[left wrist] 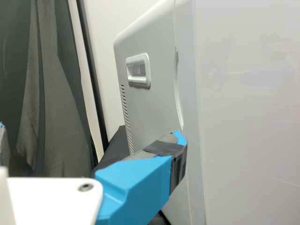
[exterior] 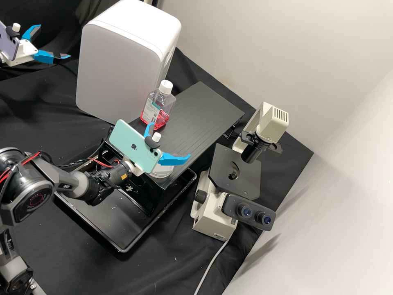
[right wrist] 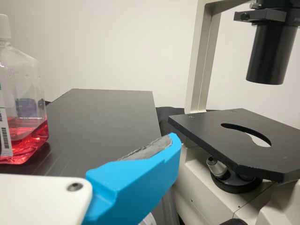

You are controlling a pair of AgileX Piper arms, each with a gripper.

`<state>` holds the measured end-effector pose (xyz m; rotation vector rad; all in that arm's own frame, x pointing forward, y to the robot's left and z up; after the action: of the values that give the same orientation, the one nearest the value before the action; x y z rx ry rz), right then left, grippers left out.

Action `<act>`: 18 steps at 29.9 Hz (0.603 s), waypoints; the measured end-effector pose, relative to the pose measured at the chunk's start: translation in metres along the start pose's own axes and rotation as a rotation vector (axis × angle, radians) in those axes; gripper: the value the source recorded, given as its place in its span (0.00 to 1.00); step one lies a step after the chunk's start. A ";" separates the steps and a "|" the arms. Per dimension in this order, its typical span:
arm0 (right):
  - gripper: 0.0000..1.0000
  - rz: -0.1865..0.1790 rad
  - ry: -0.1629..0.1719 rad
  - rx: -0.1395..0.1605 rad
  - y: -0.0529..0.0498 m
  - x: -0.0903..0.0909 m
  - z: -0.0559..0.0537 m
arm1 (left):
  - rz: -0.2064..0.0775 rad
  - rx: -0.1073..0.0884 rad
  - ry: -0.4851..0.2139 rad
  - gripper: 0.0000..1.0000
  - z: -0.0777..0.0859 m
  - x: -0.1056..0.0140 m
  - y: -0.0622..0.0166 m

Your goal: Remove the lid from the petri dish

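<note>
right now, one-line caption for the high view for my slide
Right tool open at the petri dish on the platform's front edge, pink-liquid bottle behind, microscope alongside.

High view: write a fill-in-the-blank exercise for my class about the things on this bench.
The bottle on the black platform holds ____ liquid. Its cap is ____. The microscope has ____ eyepieces. The right gripper above the petri dish has its fingers ____.
Missing words: red; white; two; open.
</note>
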<state>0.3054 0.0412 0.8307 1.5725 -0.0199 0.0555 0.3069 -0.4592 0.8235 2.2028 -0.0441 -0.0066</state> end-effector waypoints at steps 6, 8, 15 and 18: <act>1.00 0.000 0.000 0.000 0.000 0.000 0.000 | 0.000 0.000 0.000 1.00 0.000 0.000 0.0000; 1.00 0.000 0.000 0.000 0.000 0.000 0.000 | 0.000 0.000 0.000 1.00 0.000 0.000 0.0000; 1.00 0.000 0.000 0.000 0.000 0.000 0.000 | -0.011 -0.002 -0.002 1.00 0.001 -0.003 -0.0033; 1.00 0.000 0.000 0.000 0.000 0.000 0.000 | -0.043 -0.005 -0.021 1.00 0.008 -0.009 -0.0120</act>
<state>0.3054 0.0412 0.8307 1.5725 -0.0199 0.0555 0.2978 -0.4581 0.8091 2.1984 -0.0088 -0.0543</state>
